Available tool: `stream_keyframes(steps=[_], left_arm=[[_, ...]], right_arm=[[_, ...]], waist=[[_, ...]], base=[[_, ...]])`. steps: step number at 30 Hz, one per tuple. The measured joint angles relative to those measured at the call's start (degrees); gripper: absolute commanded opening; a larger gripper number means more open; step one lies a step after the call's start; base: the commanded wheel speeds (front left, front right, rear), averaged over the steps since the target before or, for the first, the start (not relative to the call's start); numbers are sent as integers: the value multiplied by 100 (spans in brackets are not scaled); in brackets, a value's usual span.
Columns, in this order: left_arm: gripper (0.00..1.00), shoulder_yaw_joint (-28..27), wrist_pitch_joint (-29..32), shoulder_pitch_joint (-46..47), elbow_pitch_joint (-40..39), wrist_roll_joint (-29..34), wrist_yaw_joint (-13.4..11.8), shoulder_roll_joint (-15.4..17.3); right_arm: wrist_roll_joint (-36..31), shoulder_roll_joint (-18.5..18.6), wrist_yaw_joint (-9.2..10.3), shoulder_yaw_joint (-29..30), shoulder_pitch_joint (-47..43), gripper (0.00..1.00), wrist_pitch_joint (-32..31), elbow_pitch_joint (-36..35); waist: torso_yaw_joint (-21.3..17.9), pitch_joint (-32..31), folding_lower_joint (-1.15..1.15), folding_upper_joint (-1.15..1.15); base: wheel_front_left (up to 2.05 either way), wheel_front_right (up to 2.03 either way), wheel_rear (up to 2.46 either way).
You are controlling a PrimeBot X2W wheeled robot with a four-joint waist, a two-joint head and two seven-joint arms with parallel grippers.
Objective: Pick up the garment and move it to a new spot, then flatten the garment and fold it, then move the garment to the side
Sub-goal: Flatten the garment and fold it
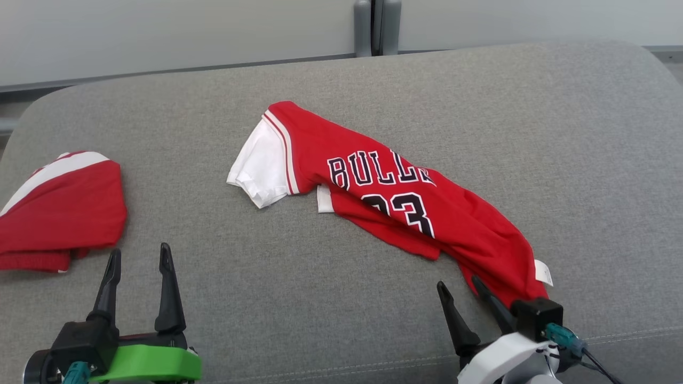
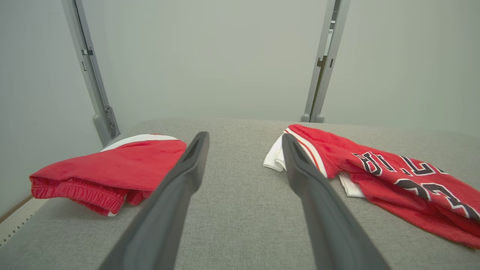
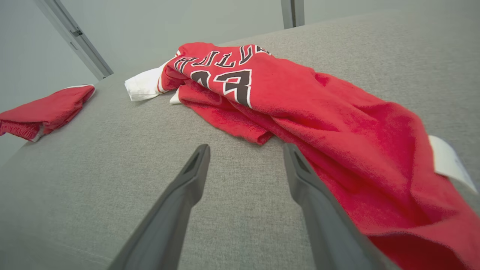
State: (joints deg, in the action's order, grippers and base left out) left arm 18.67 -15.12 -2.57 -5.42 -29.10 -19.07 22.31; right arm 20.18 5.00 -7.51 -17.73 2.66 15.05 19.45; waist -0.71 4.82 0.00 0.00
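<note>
Two claws (image 1: 140, 250) (image 1: 458, 284) agape, one jersey (image 1: 315, 144), one shorts (image 1: 69, 208)

red shorts (image 1: 58, 210): folded, white stripe, elastic waistband, at surface's left edge | surface (image 1: 341, 298): grey woven fabric, rounded far corners | grey posts (image 1: 363, 24): upright behind far edge | wall (image 1: 160, 32): pale

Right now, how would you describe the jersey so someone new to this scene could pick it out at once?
On the grey cushion, a red jersey lies crumpled on a slant across the middle, its near end beside the right tool. Unlike the folded red shorts at the left edge, it bears black lettering, a number and a white sleeve.
</note>
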Motion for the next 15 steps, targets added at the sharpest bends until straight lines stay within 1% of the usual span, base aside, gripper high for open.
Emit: stream_keyframes(steps=[1, 2, 3, 6, 15], left_arm=[[100, 0, 0, 0, 0, 0, 0, 0], [100, 10, 0, 84, 16, 9, 43, -25], [100, 10, 0, 84, 16, 9, 43, -25], [100, 29, -1, 192, 55, 42, 99, -103], [100, 55, -1, 442, 243, 146, 314, -316]], right_arm=[[0, 0, 0, 0, 0, 100, 0, 0], [152, -8, -1, -94, 254, 100, -1, 255], [152, -8, -1, -94, 254, 100, -1, 255], [294, 5, -1, -159, 578, 100, 0, 560], [594, 19, 0, -200, 1244, 100, 0, 1462]], waist=[[0, 0, 0, 0], [38, 78, 0, 0], [38, 78, 0, 0], [110, 191, 0, 0], [424, 393, 0, 0]], base=[[0, 0, 0], [0, 0, 0], [0, 0, 0], [0, 0, 0], [0, 0, 0]])
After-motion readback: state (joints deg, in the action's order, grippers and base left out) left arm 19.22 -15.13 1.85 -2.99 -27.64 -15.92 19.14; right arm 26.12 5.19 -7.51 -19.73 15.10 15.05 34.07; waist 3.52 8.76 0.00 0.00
